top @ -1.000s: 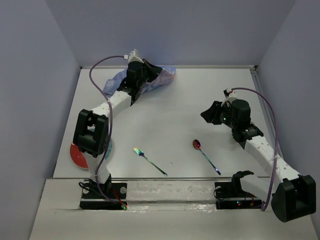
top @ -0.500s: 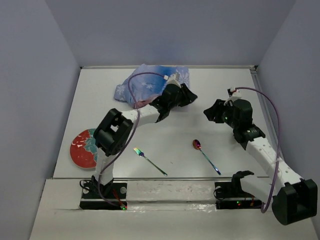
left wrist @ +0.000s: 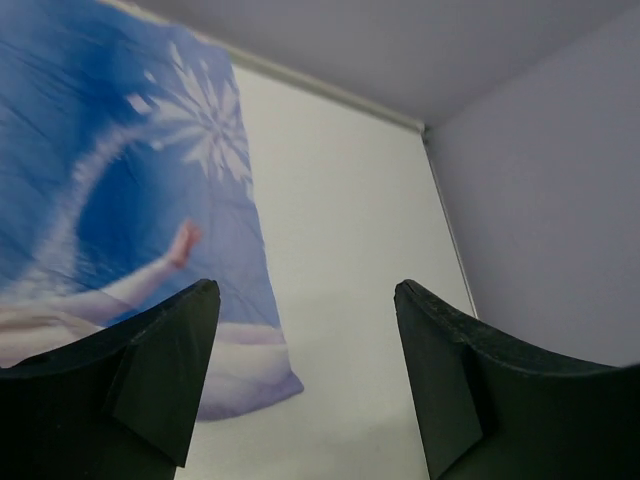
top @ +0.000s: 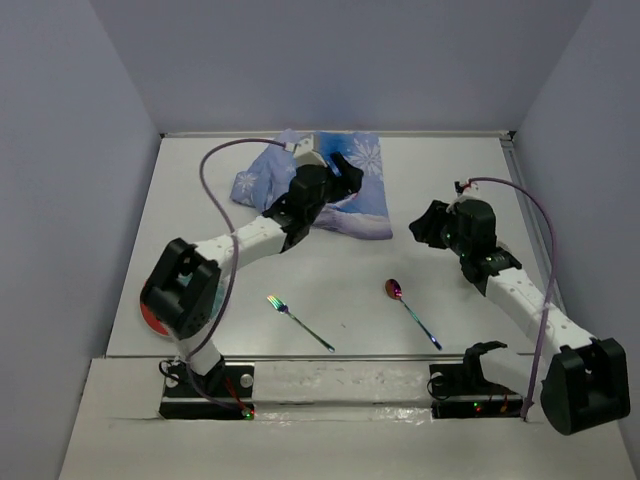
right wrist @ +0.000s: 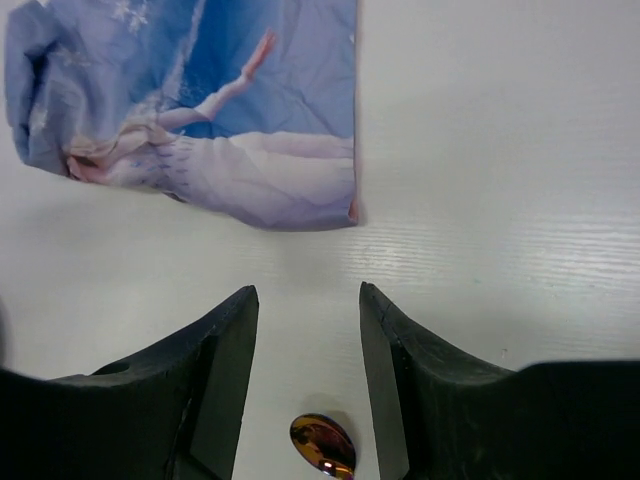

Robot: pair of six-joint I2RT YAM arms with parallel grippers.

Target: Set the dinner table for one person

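The dinner table [top: 330, 275] is a white tabletop. A blue snowflake placemat [top: 362, 200] lies partly unfolded at its back centre, crumpled at the left end. My left gripper [top: 352, 168] hovers over the mat, open and holding nothing. In the left wrist view the gripper [left wrist: 305, 290] frames the mat's right edge [left wrist: 120, 200] and bare table. My right gripper [top: 420, 225] hangs open to the right of the mat. The right wrist view shows this gripper [right wrist: 307, 292] above the spoon's bowl [right wrist: 322, 445], with the mat's corner [right wrist: 220, 110] beyond.
An iridescent fork [top: 298, 322] and spoon [top: 412, 310] lie near the front edge. A red plate [top: 148, 312] sits at the front left, mostly hidden by the left arm's elbow. Lavender walls close in the table on three sides.
The left gripper dragged the placemat rightward, spreading it, then opened and let go. Its arm swung back left. The right gripper barely moved.
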